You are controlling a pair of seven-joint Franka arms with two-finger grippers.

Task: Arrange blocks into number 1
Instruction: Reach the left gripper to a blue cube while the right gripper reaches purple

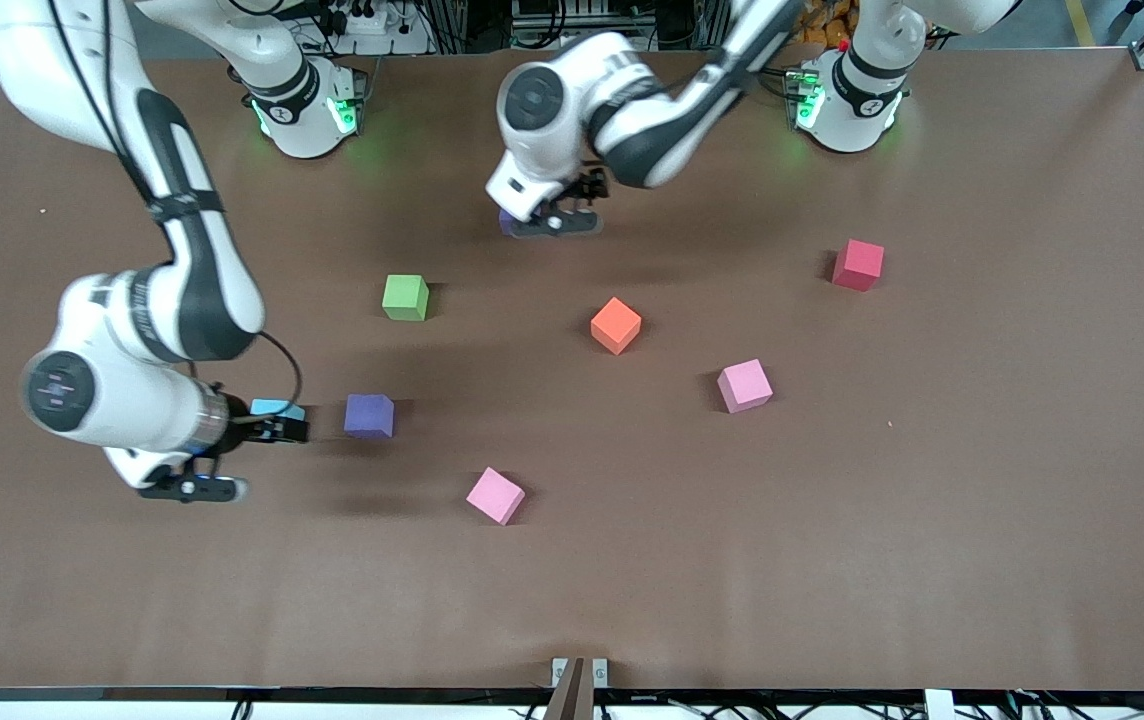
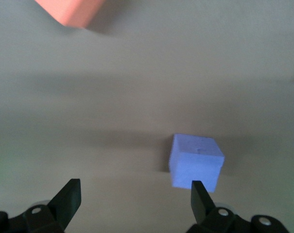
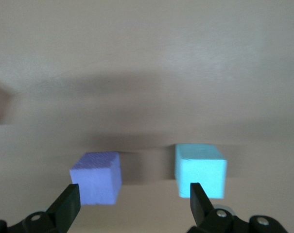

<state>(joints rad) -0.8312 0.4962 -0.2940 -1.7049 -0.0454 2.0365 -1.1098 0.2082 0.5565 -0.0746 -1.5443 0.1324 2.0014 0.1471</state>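
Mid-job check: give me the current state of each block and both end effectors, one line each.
Left end effector: open, over a purple block, holding nothing.
Purple block under it: on the table, loose.
Right end effector: open, empty, high above two blocks.
Cyan block: on the table, loose.
Second purple block: flat, beside the cyan one, apart.
Green block: flat, alone.
Orange block: flat, alone.
Red block: flat, alone.
Two pink blocks: flat, apart.

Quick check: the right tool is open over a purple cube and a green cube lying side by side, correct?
Not quite. The right tool is open, but the small matte cube beside the purple cube is cyan, not green, as the right wrist view shows. The green cube sits apart, farther from the front camera.
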